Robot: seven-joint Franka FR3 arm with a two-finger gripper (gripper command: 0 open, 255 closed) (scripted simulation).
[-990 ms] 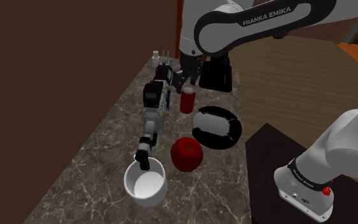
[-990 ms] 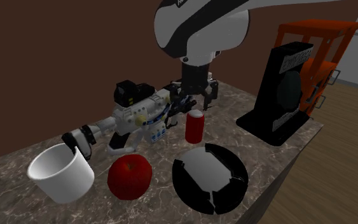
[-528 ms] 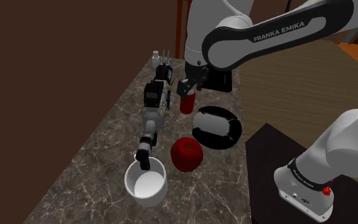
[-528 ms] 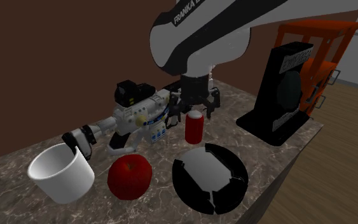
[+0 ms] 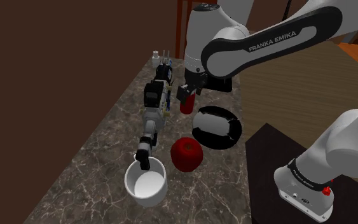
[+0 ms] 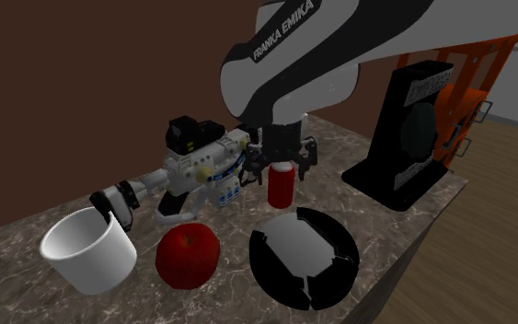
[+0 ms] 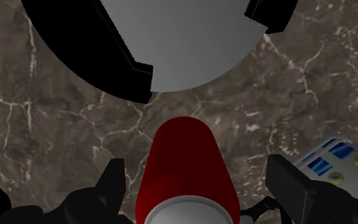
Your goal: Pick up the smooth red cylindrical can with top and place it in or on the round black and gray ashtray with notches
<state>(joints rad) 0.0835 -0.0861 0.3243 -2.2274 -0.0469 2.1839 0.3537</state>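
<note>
The red can (image 5: 185, 105) with a grey top stands upright on the dark marble counter (image 5: 101, 153). Seen from the second exterior view, the can (image 6: 282, 189) is just behind the round black ashtray (image 6: 305, 256) with its grey inside. My gripper (image 6: 282, 162) hangs over the can's top, one finger on each side. In the wrist view the can (image 7: 185, 167) lies between the fingers (image 7: 114, 184), with a gap on either side, so my gripper (image 7: 203, 191) is open. The ashtray (image 7: 88, 57) lies just beyond the can. In the shoulder view the ashtray (image 5: 217, 126) is right of the can.
A red apple (image 6: 188, 255) and a white cup (image 6: 88, 250) sit at the counter's near end. A white and black toy gun (image 6: 197, 166) lies close beside the can. A tall black and orange object (image 6: 422, 120) stands at the second exterior view's right.
My gripper has come down from above and behind the can until its fingers straddle the can's top. The can and the other things have not moved.
</note>
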